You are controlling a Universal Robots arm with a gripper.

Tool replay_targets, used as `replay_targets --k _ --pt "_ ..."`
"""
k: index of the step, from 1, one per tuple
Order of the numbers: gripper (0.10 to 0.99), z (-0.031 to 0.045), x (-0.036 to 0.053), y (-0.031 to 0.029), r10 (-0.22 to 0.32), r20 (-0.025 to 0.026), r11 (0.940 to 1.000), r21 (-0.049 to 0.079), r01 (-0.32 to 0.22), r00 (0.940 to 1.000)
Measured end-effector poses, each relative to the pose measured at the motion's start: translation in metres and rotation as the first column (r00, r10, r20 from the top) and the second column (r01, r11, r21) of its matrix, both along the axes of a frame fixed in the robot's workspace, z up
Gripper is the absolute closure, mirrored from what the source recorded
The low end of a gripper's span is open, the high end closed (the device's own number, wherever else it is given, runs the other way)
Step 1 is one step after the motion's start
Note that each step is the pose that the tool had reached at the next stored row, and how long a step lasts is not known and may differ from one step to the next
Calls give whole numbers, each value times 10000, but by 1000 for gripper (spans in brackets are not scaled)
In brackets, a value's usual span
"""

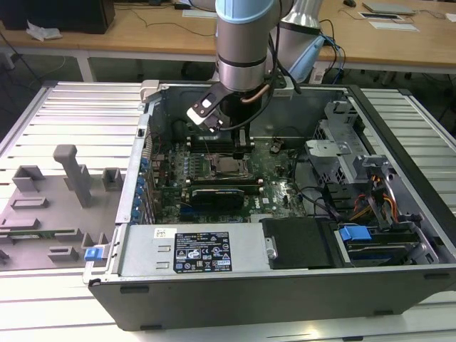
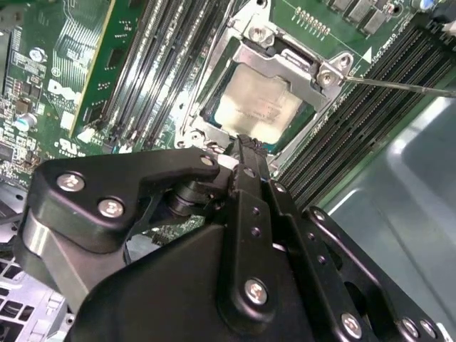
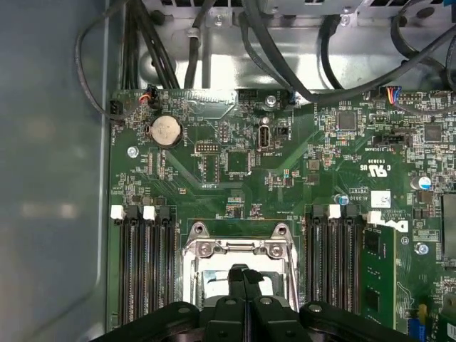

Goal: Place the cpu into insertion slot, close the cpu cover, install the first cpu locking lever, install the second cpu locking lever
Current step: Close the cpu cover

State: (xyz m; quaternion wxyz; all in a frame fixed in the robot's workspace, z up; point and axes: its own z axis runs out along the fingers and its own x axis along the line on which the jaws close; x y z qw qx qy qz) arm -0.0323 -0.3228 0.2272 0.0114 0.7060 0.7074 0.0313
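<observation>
Exterior view: open computer case (image 1: 214, 285) sat on slatted metal surface (image 1: 71, 100), with grey fixture blocks (image 1: 68, 171) at its nine o'clock. Arm came down from twelve o'clock into the case. Hand (image 1: 241, 146) hung just above green motherboard (image 1: 278, 178), at the twelve o'clock edge of the insertion slot (image 1: 219, 169). The cpu (image 1: 231, 167) lay flat in that slot. Second wrist view: hand (image 2: 246, 142) had its fingers pressed together, nothing between them, tips just over the edge of the cpu cover (image 2: 285, 57). Cover lay down around the cpu (image 2: 256, 107), silver top showing through the cut-out. A thin metal rod (image 2: 399, 87) ran out from beside one cover corner. First wrist view: hand (image 3: 243, 272) closed over the cpu cover (image 3: 239, 248), black memory slots (image 3: 146, 263) flanking both sides; coin battery (image 3: 166, 130) well apart.
</observation>
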Motion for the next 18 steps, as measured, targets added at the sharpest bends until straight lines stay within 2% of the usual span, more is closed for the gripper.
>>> replay_targets --k 2,3,12,15,18 --pt "980 0 2 -1 -1 -390 10000 7 1 9992" --pt "980 -1 3 -1 0 -513 10000 8 0 9987" --pt "980 -16 -8 -2 18 -521 10000 -19 -19 9986" --pt "980 -17 -8 -2 625 -521 9980 -35 -627 9967" --pt "980 -16 -8 -2 1623 -526 9866 -70 -1629 9853"
